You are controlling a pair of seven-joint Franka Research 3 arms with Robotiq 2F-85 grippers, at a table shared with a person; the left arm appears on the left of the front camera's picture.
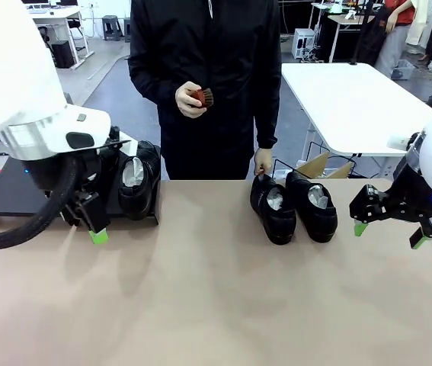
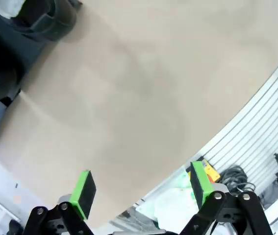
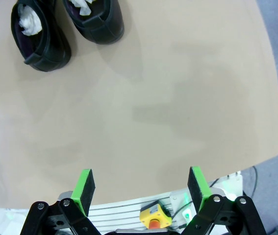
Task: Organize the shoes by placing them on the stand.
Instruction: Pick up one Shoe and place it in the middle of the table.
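L claw [image 2: 142,188] & R claw [image 3: 141,187] both wide open, empty — glossy black leather dress shoes [image 1: 276,210] at beige counter [image 1: 216,297] far edge.

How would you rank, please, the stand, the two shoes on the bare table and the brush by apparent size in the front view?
1. Stand, though partly hidden by the left arm.
2. Left shoe and right shoe look alike.
3. Brush, farther off, partly covered by the person's hand.
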